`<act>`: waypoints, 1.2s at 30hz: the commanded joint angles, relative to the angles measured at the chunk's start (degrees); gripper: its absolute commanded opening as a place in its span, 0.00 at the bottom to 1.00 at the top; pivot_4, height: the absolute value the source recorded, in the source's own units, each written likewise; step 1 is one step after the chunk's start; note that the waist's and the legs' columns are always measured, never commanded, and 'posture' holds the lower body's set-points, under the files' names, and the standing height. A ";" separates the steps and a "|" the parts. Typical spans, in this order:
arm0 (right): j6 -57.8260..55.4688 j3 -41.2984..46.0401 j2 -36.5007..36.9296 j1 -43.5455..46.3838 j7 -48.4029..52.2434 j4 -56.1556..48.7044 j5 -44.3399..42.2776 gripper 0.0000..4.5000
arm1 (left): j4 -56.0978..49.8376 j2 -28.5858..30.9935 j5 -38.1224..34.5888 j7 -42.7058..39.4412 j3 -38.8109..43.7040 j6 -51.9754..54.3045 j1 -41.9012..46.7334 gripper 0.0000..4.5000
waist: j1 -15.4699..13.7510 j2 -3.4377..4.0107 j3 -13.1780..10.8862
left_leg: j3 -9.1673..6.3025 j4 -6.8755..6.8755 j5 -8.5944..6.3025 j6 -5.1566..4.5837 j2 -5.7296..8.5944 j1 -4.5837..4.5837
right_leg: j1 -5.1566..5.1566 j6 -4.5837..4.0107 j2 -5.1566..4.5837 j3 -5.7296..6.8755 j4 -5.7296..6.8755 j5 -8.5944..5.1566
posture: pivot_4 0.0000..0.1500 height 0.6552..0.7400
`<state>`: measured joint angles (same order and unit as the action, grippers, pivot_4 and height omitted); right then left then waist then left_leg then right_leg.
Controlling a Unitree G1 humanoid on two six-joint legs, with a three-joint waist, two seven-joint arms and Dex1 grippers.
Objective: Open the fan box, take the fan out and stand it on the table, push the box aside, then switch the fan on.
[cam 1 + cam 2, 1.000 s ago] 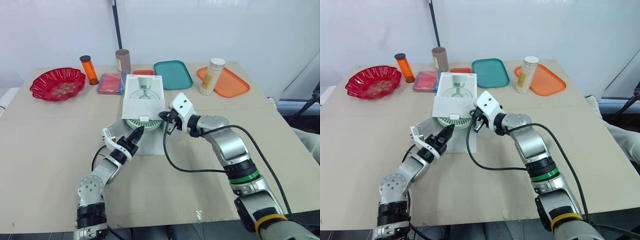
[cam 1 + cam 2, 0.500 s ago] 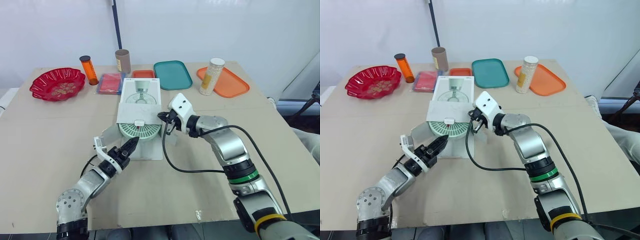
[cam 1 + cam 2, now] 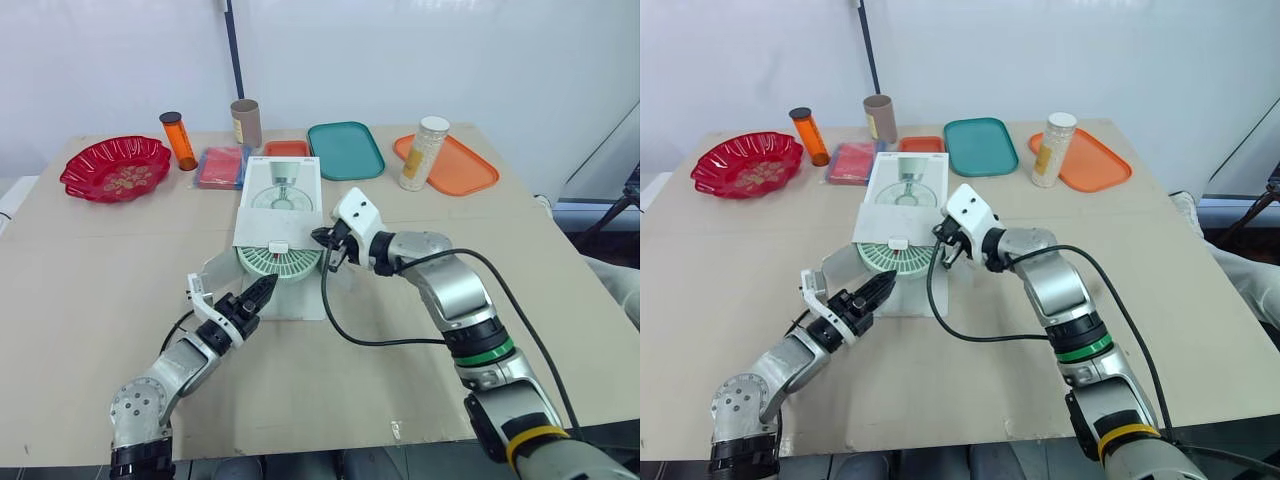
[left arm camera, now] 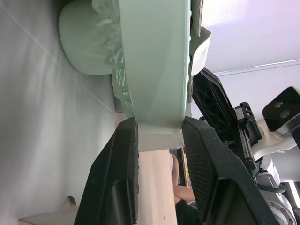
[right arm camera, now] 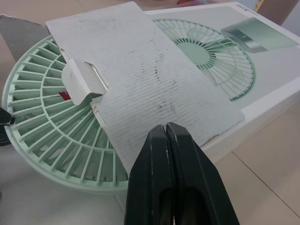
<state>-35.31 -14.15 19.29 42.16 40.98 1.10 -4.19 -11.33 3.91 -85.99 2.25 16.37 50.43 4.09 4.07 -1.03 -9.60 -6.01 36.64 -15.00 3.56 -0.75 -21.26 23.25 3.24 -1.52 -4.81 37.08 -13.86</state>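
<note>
The white fan box (image 3: pixel 283 190) lies flat mid-table with its near end open and a flap (image 5: pixel 150 84) folded over the fan. The pale green fan (image 3: pixel 280 262) sticks halfway out of that end, lying on a white flap. My left gripper (image 3: pixel 262 292) is at the fan's near rim; in the left wrist view its fingers (image 4: pixel 123 154) clamp the green rim (image 4: pixel 150 61) between them. My right gripper (image 3: pixel 325 245) is shut with nothing in it, its tips (image 5: pixel 166 127) against the flap's edge at the box's right side.
Along the far edge stand a red bowl (image 3: pixel 116 168), an orange bottle (image 3: pixel 178 139), a cardboard tube (image 3: pixel 245 122), a red packet (image 3: pixel 222 166), a teal tray (image 3: pixel 346 150), a white jar (image 3: pixel 424 152) and an orange tray (image 3: pixel 455 165). A black cable (image 3: pixel 340 325) loops beside the box.
My left gripper drew back toward me with the fan's rim, sliding the fan farther out of the box. In the last half second the right gripper edged slightly left.
</note>
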 commanded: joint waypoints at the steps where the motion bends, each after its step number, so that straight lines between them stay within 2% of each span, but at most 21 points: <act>1: -1.05 -1.34 -0.05 1.11 0.03 0.72 0.72 0.00 | -0.46 1.13 -0.70 2.78 0.38 -0.37 -2.46 0.22 | 0.01 0.00 0.00 | 0.00 -0.01 0.00 0.00 0.00 0.01 | 0.00 -0.01 0.00 0.00 0.00 0.00 | 1.00 1.00; 14: -1.77 -1.62 -0.78 2.56 -1.00 3.50 1.14 0.00 | -1.98 3.01 -2.71 2.99 -1.91 -0.52 -6.82 0.22 | 0.04 -0.02 0.07 | 0.01 -0.02 0.00 0.00 0.00 0.08 | -0.05 -0.01 0.01 -0.02 0.00 0.00 | 1.00 1.00; 27: -2.00 -1.44 -0.83 2.18 -1.69 2.40 0.77 0.00 | -3.44 8.27 -11.42 3.16 -2.51 0.06 -13.35 0.22 | 0.06 0.02 0.11 | 0.02 -0.05 -0.01 0.00 -0.01 0.11 | -0.06 -0.03 0.01 -0.02 -0.01 -0.03 | 1.00 1.00; 32: -2.16 -1.38 -0.80 2.04 -1.82 1.94 0.73 0.00 | -3.87 10.46 -12.02 1.21 -3.01 0.12 -16.11 0.22 | 0.07 0.03 0.11 | 0.02 -0.09 -0.01 0.00 -0.01 0.12 | -0.05 -0.05 0.01 -0.02 -0.01 -0.07 | 1.00 1.00; 35: -1.98 -1.40 -0.93 2.03 -1.92 2.03 0.71 0.00 | -5.31 11.10 -8.32 -1.27 -3.63 -0.86 -16.88 0.53 | 0.07 0.07 0.13 | 0.02 -0.09 -0.01 0.00 -0.01 0.13 | -0.05 -0.05 0.01 -0.03 -0.01 -0.09 | 1.00 1.00; 36: -1.81 -1.47 -1.03 2.07 -1.99 2.19 0.76 0.00 | -5.20 10.94 -8.57 -1.33 -3.43 -1.41 -16.62 0.57 | 0.08 0.09 0.15 | 0.02 -0.09 -0.01 0.00 -0.01 0.13 | -0.05 -0.06 0.02 -0.03 -0.01 -0.10 | 1.00 1.00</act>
<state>-36.93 -15.24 18.35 44.60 39.29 3.46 -3.93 -17.91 14.49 -97.20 0.58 13.09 49.97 -11.18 4.15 -0.94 -9.45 -5.99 36.54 -15.01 3.55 -0.76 -21.12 23.20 3.18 -1.51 -4.83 37.07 -13.97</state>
